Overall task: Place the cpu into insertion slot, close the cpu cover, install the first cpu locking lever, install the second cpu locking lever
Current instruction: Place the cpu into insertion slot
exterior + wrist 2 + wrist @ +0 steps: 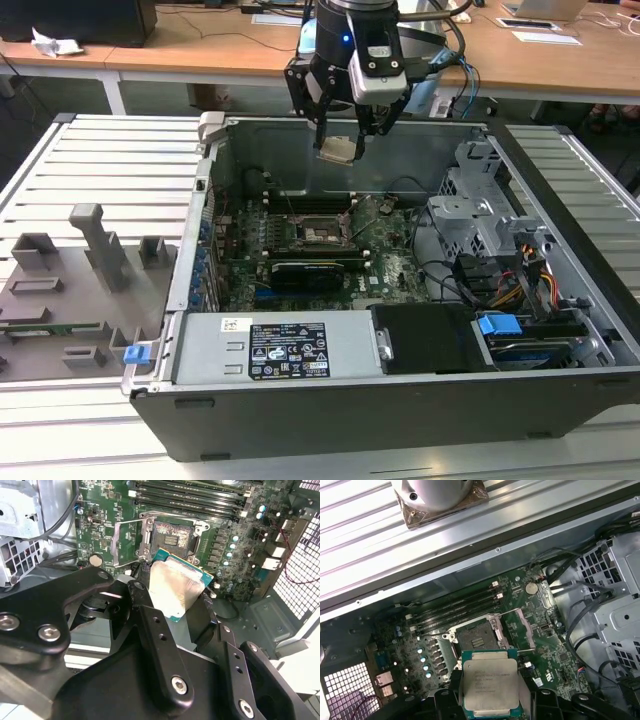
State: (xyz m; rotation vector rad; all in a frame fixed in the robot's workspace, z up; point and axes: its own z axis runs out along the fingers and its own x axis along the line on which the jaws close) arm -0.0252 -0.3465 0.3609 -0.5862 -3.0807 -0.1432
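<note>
Two black fingers of the single gripper lie closest to the lens in the second wrist view. They are clamped on opposite edges of one cpu. This view shows the chip's pale metal top under glare, with a green edge. The first wrist view shows the same cpu face-on, with print on its lid.

The exterior view gives the height: the gripper holds the cpu up at the level of the case's top edge, well above the motherboard.

One insertion slot sits on the board, dark and unoccupied. One cpu cover stands swung open, just beside the socket. In the first wrist view, the insertion slot and the cpu cover lie beyond the chip.

Both wrist views show one coin cell and a bank of long memory slots.

The exterior view adds:
- one computer case
- one black expansion card
- one grey power supply
- two blue tabs
- a slatted table
</note>
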